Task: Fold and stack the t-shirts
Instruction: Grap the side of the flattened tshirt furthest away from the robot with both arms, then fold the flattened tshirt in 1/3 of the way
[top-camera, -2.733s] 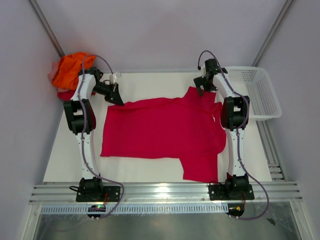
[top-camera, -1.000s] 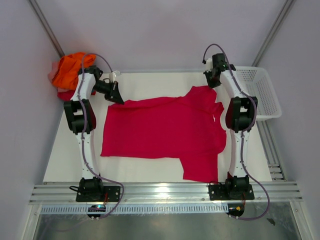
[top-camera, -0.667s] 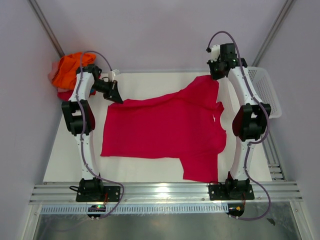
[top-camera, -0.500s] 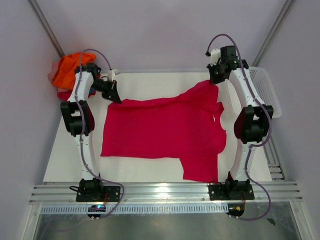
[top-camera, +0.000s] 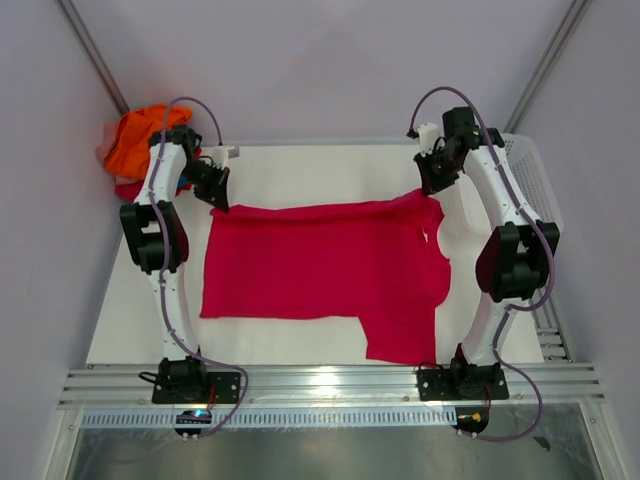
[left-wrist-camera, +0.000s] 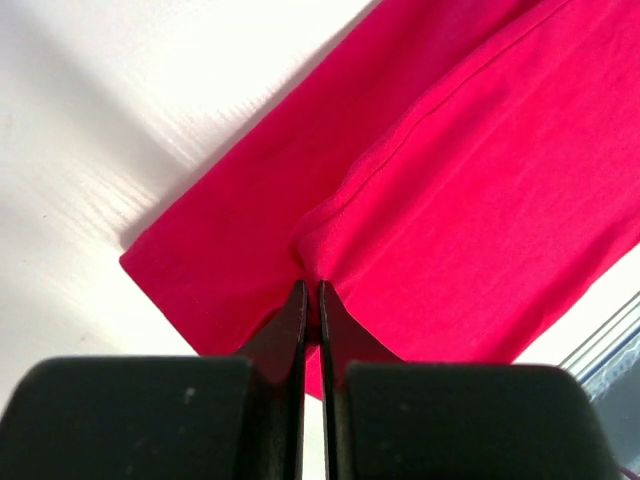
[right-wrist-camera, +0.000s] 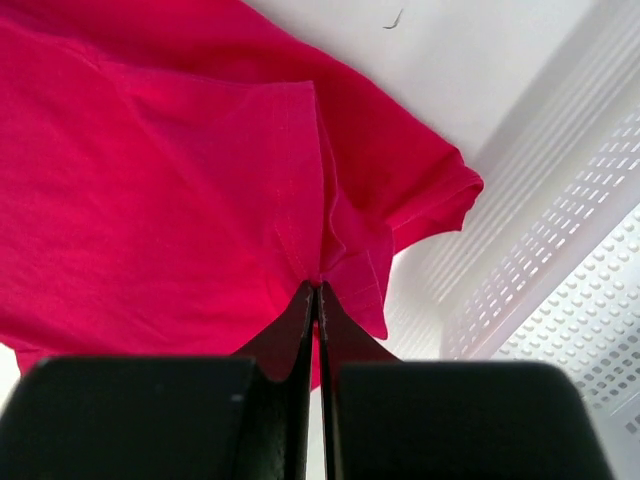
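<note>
This is a robotics lab test cell. The left arm (top-camera: 163, 250) and right arm (top-camera: 508, 262) are bolted to an aluminium rail (top-camera: 330, 382) at 6 o'clock of a white table (top-camera: 300, 170). Plain pale walls (top-camera: 320, 60) box it in, with metal struts (top-camera: 92, 50) at 11 and 1 o'clock. The only props are a crimson t-shirt (top-camera: 320, 260), a basket (top-camera: 538, 190) at 2 o'clock, a pile of orange and red cloth at 11 o'clock and exposed cables (top-camera: 197, 106).

The left gripper (left-wrist-camera: 311, 292) pinched tight on the red t-shirt (left-wrist-camera: 480, 180), a seam line across the cloth, white table (left-wrist-camera: 110, 130) under it, bright and shiny
</note>
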